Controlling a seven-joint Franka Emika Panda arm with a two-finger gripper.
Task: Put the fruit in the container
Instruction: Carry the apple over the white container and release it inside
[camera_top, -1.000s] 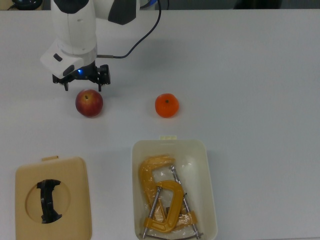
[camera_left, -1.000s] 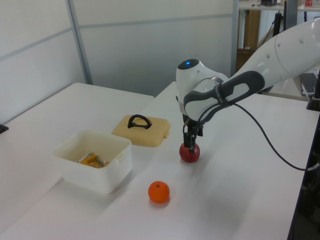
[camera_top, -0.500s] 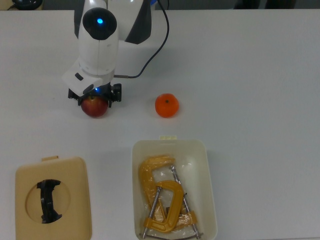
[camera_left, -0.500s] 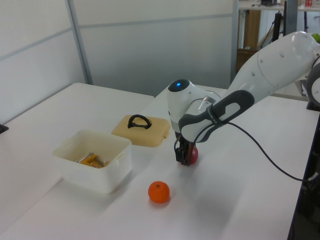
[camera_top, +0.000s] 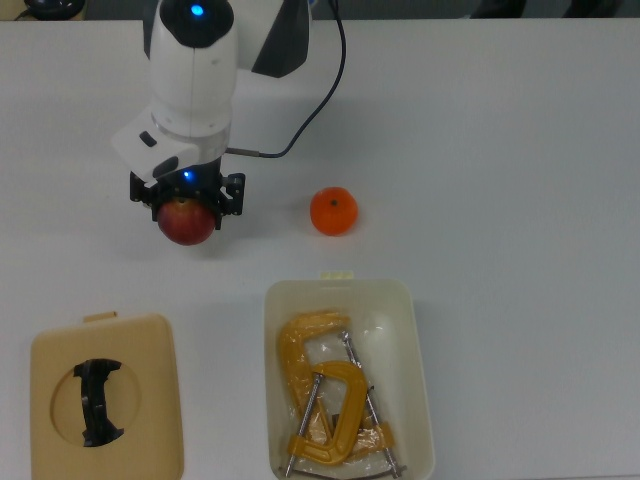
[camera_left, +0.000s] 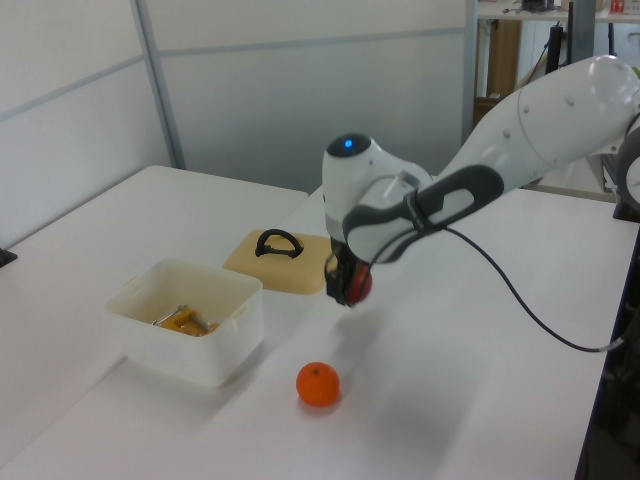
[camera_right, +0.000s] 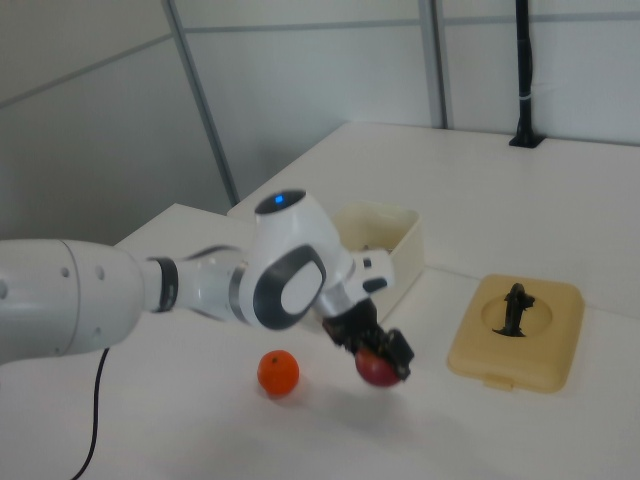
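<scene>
Gripper (camera_top: 186, 196): we see its fingers clamped on the dark red round apple (camera_top: 186, 222), lifted off the table.
Bright orange (camera_top: 333, 211): on the table, near the cream-white rectangular plastic tub (camera_top: 418, 350).

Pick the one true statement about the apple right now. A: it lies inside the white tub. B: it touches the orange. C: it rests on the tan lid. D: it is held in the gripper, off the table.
D: the gripper is shut on the apple, and the left view shows the apple hanging clear above the table.
</scene>
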